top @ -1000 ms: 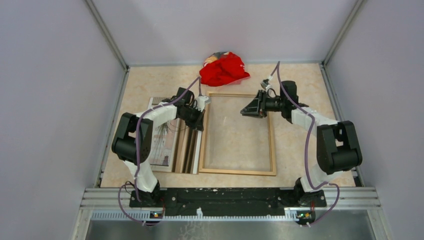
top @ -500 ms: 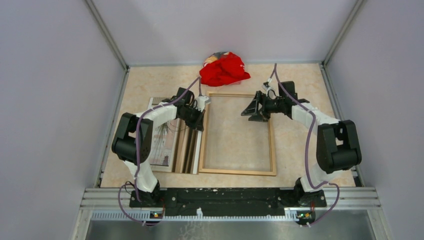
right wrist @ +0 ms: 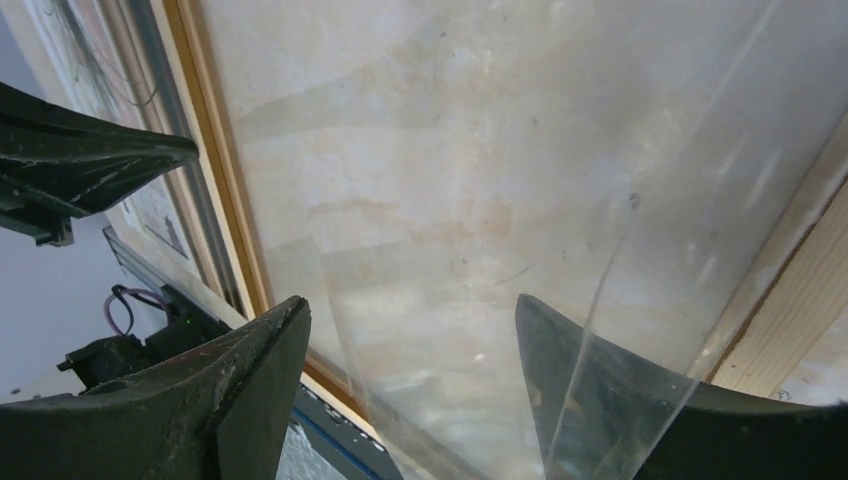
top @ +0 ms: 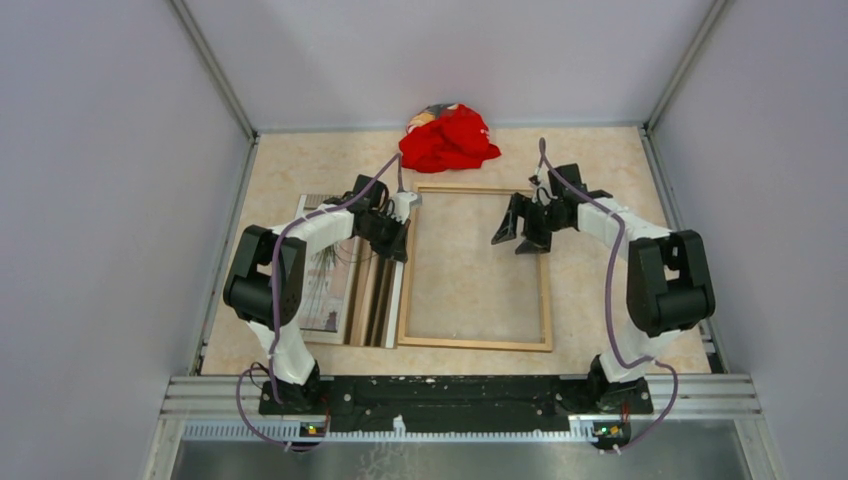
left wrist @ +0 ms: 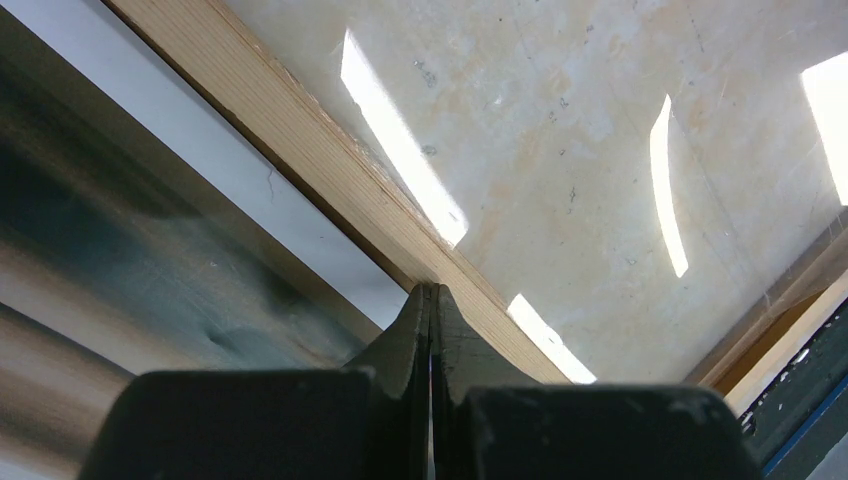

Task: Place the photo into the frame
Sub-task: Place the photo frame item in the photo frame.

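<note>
The frame (top: 546,290) of light-brown strips lies flat mid-table, with a clear sheet (right wrist: 470,230) over its opening. The photo (top: 322,290) lies picture-up to its left, partly under the left arm. My left gripper (top: 401,232) is shut. In the left wrist view its tips (left wrist: 430,290) rest at the frame's left strip (left wrist: 300,150), and I see nothing between them. My right gripper (top: 520,226) is open and tilted down over the frame's upper right. In the right wrist view (right wrist: 410,305) it is empty, and one finger (right wrist: 640,410) shows through the sheet.
The brown and dark stripes beside the frame are the photo's right part. A crumpled red cloth (top: 448,138) sits at the back, just beyond the frame's far strip. Grey walls close in the table on three sides.
My right gripper has swung from pointing left to tilting down over the frame and has moved a little right. It has opened wider. The left arm has not moved.
</note>
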Controlling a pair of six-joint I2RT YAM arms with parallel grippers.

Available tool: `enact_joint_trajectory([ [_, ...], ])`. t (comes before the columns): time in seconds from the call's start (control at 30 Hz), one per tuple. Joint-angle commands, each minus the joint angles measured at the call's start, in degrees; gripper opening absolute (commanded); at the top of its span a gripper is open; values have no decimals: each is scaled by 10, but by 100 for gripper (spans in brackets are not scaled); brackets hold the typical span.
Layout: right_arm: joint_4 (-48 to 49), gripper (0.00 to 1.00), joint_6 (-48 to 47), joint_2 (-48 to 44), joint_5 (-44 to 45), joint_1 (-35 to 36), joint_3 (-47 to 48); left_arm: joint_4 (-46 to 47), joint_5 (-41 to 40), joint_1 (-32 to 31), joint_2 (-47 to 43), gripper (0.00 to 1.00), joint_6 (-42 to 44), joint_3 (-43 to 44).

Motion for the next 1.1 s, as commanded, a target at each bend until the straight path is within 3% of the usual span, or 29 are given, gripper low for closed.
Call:
enact_joint_trajectory([
  [0.0, -13, 76, -14, 15, 26, 13, 36, -9, -9, -7, 4, 0, 14, -11],
  [0.2, -29, 80, -17, 26, 62, 30, 51, -8, -9, -7, 4, 0, 14, -13],
  [0.53, -143, 99, -56, 6, 230, 42, 97, -6, -9, -7, 3, 0, 14, -17],
  [1.07, -134, 99, -57, 20, 217, 43, 89, -11, -10, -7, 2, 0, 13, -9],
])
